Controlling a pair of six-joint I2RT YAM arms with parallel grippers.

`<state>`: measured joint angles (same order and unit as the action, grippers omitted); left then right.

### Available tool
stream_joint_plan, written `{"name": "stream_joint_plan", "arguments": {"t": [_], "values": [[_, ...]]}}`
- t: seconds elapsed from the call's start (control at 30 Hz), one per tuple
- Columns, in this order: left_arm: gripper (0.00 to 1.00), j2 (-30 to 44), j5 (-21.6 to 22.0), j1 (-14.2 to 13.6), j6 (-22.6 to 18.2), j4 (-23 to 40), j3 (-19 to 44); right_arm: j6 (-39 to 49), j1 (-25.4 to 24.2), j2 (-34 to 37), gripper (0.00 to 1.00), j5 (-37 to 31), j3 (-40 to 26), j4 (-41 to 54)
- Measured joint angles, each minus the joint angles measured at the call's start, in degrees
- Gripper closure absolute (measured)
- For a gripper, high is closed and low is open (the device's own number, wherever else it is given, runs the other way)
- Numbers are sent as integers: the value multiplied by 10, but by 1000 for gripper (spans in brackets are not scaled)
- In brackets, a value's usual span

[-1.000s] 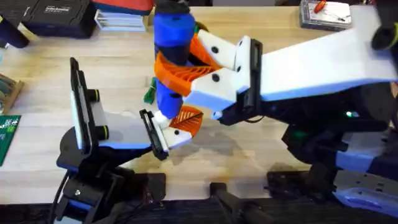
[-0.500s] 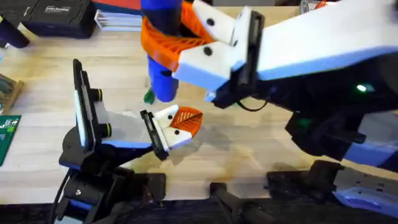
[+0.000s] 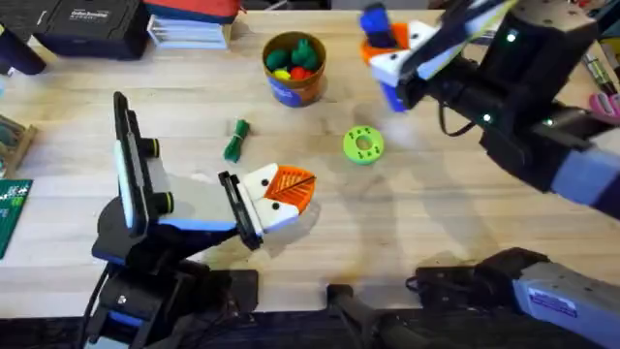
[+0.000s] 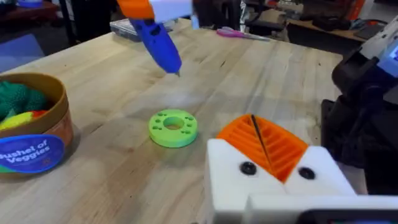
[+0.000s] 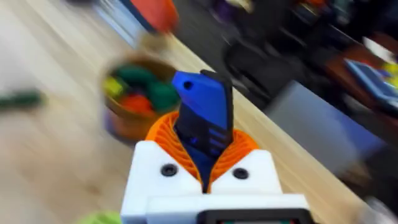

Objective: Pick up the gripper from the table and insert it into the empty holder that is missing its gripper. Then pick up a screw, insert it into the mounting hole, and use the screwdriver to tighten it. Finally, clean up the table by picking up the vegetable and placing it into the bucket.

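Blue screwdriver (image 3: 380, 34) sits clamped between the right gripper's (image 3: 392, 53) orange fingers (image 5: 166, 140), handle up and tip pointing down at the bench (image 3: 436, 223), well clear of the wood. The gripper (image 3: 276, 194) with its orange tip looks seated on the holder (image 3: 237, 208) at the front of the left arm; in the left wrist view its orange pad closes against its partner on a thin dark line, so the left gripper (image 4: 258, 146) is clenched on nothing. I cannot make out the screw. Judging by this, the tightening step seems still under way and the tool is being carried over to the lime ring, with the clean-up still to come. The vegetable (image 3: 235, 141) lies on the bench well to the far side of the left fingers, near the bucket (image 3: 294, 66), which holds other toy pieces. A lime ring (image 3: 363, 145) lies between the two arms. Next the right fingers need to set the screwdriver's tip into the ring's hole, and later put the tool down and release, then one arm must come over the vegetable, pinch across its narrow body, and drop it in the bucket.
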<state>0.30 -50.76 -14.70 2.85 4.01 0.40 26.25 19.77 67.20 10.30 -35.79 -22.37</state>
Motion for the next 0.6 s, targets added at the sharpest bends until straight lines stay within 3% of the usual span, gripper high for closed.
{"name": "stream_joint_plan", "arguments": {"t": [0.13, 0.3, 0.47, 0.6], "values": [[989, 0, 0, 0, 0, 0, 0, 163, -51, 53, 974, -66, 0, 21], [989, 0, 0, 0, 0, 0, 0, 316, -78, 133, 974, -115, -2, 19], [989, 0, 0, 0, 0, 0, 0, 376, -84, 206, 974, -137, -2, 31], [989, 0, 0, 0, 0, 0, 0, 396, -83, 226, 934, -143, -5, 49]]}}
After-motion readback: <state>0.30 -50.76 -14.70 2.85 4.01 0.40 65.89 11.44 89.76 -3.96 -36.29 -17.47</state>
